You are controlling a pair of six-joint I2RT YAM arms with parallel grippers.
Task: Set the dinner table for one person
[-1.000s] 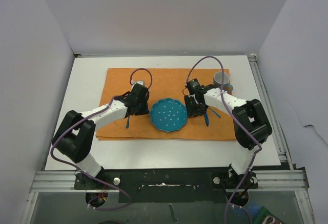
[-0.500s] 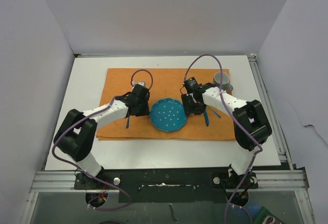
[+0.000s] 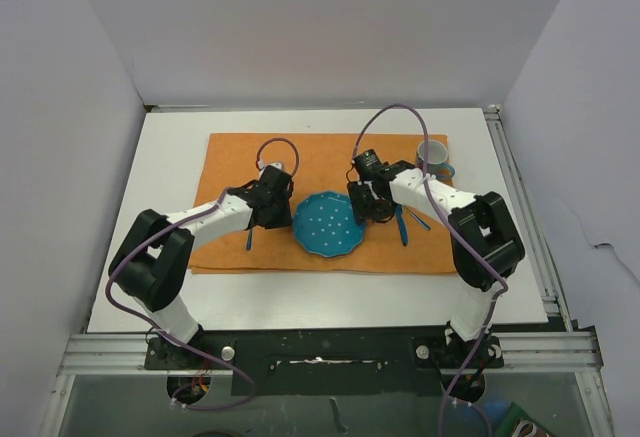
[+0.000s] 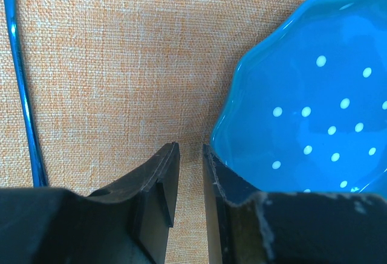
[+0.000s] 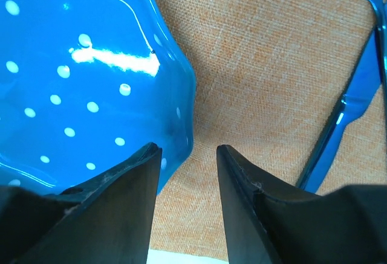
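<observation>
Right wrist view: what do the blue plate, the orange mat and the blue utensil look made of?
Blue plate: likely glazed ceramic, possibly melamine; glossy, with a sharp light streak. Orange mat: woven fabric, matte; the crisscross weave shows. Blue utensil: mirror-shiny, probably coated metal, though plastic is not ruled out.

Bright, even light falls from overhead and shadows stay soft: only a faint dark band lies on the orange cloth [image 4: 121, 64] just ahead of the left gripper [image 4: 188, 149]. The weave there is crisp, while the fingers [image 4: 151, 215], close to the lens, look dark and slightly soft. Ahead and to the left of the right gripper [image 5: 188, 150] a white glare streak crosses the glossy blue plate [image 5: 60, 95]. To its right the blue cutlery [image 5: 338, 125] gleams, softer toward the frame edge
</observation>
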